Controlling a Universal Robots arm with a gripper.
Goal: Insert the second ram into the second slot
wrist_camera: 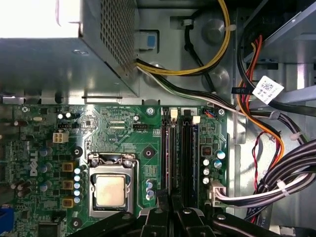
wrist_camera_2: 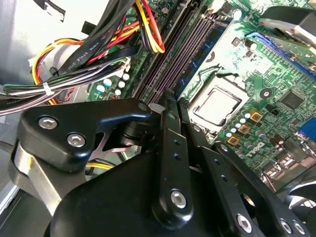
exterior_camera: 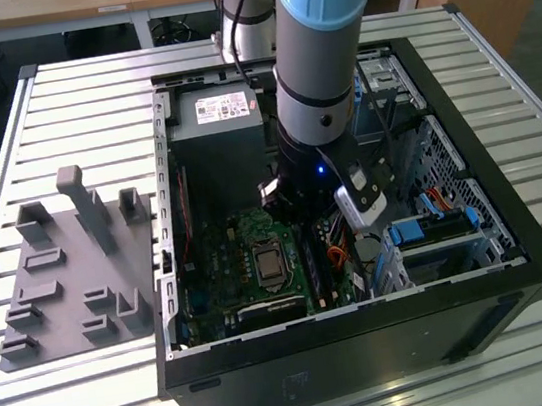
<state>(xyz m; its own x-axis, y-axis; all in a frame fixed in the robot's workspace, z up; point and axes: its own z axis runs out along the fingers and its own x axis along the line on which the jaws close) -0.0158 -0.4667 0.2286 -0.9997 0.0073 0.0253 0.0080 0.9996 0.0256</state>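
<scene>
My gripper (wrist_camera_2: 170, 101) hangs inside the open computer case (exterior_camera: 517, 229), fingers pressed together just above the memory slots (wrist_camera: 177, 148), beside the processor socket (wrist_camera: 109, 190).

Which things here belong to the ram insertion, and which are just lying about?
Job in hand:
tool, poised at the slots
memory slots
blue memory stick standing in a slot

Lying about:
processor socket
power supply
cable bundle
grey fixture plate beside the case
</scene>
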